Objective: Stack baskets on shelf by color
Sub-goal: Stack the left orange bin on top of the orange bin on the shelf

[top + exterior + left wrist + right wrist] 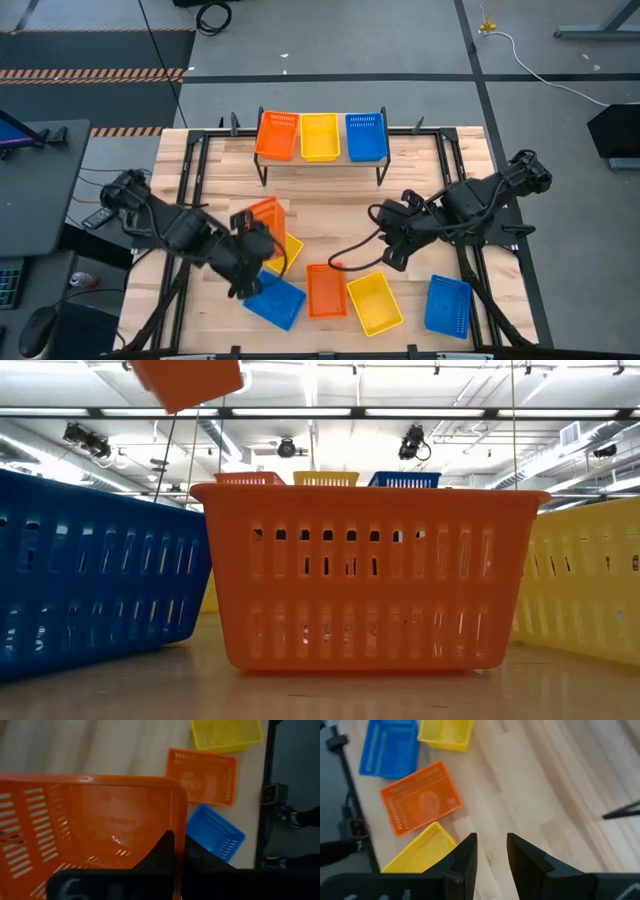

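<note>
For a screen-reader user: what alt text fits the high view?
Left gripper holds an orange basket above the table; right gripper hangs empty. The shelf holds three baskets; five lie on the table.

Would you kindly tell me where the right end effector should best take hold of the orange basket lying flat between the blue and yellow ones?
Probably one long rim wall of the orange basket, approached from straight above. It sits upright with its mouth open upward, so the thin wall can slip between the fingers. The right end effector hangs open nearby.
</note>
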### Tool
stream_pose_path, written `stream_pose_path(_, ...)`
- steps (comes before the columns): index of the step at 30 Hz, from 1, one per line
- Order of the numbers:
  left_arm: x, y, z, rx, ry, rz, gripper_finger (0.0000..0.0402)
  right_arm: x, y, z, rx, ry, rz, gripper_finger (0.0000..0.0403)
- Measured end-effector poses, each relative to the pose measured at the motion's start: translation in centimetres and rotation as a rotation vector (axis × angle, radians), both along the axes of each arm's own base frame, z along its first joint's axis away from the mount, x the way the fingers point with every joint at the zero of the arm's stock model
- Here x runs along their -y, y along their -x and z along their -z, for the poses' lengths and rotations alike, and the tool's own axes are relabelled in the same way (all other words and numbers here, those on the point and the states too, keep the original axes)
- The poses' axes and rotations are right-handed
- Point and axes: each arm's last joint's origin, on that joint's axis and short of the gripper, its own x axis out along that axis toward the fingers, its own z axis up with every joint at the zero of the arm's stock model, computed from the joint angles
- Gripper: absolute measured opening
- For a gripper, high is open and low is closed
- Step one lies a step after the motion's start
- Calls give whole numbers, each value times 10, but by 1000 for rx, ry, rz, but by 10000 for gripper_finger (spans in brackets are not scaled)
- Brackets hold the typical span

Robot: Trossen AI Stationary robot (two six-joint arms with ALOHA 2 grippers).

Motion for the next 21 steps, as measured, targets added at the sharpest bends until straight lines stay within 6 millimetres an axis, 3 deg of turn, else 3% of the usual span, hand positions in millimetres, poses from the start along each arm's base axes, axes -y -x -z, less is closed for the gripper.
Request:
stream_pose_path(9,-39,-2,-33,44,-149,53,5,14,-8,-1,41,-40,129,112)
stream_pose_path(21,-120,-19,-38,-80,-401,116,7,28,-15,-2,47,-86,202,112)
